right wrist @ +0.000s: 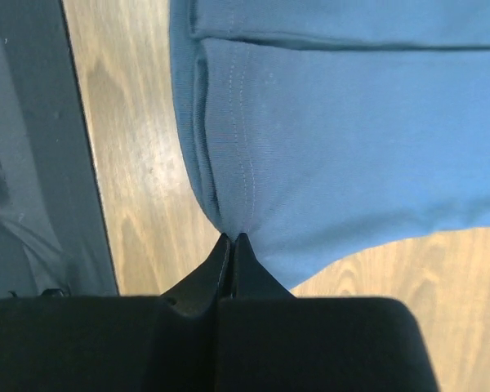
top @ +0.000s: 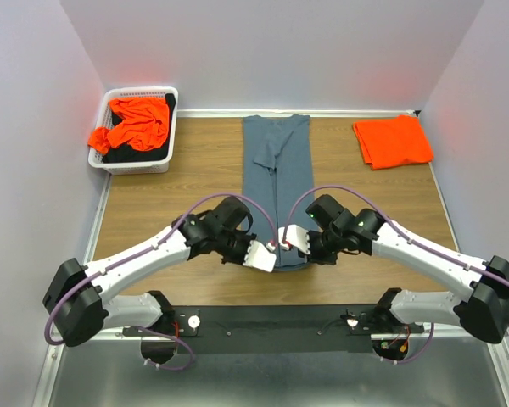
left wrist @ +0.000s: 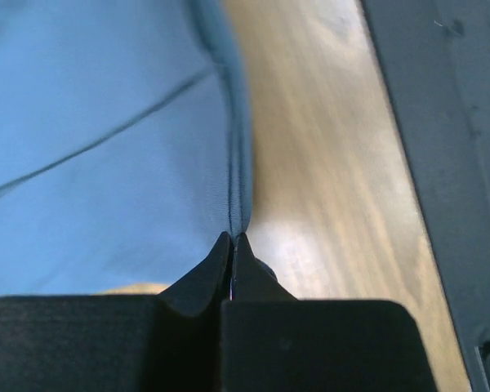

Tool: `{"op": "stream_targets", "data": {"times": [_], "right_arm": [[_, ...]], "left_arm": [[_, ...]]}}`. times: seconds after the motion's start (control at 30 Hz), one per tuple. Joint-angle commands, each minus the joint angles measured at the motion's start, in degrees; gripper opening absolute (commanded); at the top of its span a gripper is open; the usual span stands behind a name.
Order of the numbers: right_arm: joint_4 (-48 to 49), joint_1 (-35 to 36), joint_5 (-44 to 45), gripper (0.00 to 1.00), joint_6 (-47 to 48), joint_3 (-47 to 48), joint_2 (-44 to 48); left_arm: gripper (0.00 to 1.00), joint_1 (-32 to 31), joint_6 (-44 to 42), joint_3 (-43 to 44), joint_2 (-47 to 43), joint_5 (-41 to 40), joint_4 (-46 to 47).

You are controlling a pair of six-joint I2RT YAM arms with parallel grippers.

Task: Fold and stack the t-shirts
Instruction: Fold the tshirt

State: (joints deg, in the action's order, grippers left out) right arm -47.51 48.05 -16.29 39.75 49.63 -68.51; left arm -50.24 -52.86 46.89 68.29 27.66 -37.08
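The slate blue-grey t-shirt (top: 278,170) lies as a long narrow strip down the middle of the wooden table. My left gripper (top: 270,257) is shut on its near left corner, and the cloth (left wrist: 106,147) rises from the closed tips (left wrist: 232,238). My right gripper (top: 290,246) is shut on the near right corner, the hem (right wrist: 327,139) pinched at the closed tips (right wrist: 232,238). A folded bright orange t-shirt (top: 393,141) lies at the far right. Another orange t-shirt (top: 136,123) is crumpled in the basket.
The white slotted basket (top: 141,163) stands at the far left corner, with dark cloth under the orange shirt. A black base rail (top: 280,320) runs along the near table edge. White walls close in the back and both sides.
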Motion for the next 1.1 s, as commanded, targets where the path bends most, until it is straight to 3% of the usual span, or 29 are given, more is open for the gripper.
{"op": "stream_targets", "data": {"times": [0.0,0.17,0.57,1.07], "right_arm": [[-2.4,-1.6,0.5,0.01,1.4,4.9,-0.9],[-1.7,-6.8,-1.5,0.01,4.5,9.7,-5.5],[-1.4,-19.9,-5.7,0.01,16.8,23.8,-21.7],[-1.4,-27.0,-6.9,0.01,24.8,43.7,-42.6]], "left_arm": [[0.00,5.4,-1.6,6.4,1.6,4.7,-4.6],[0.00,11.9,-6.2,10.3,6.6,4.9,-4.4],[0.00,20.5,-13.8,23.8,20.6,3.8,-0.5],[0.00,26.9,-19.0,41.1,39.5,3.1,-1.4]]}}
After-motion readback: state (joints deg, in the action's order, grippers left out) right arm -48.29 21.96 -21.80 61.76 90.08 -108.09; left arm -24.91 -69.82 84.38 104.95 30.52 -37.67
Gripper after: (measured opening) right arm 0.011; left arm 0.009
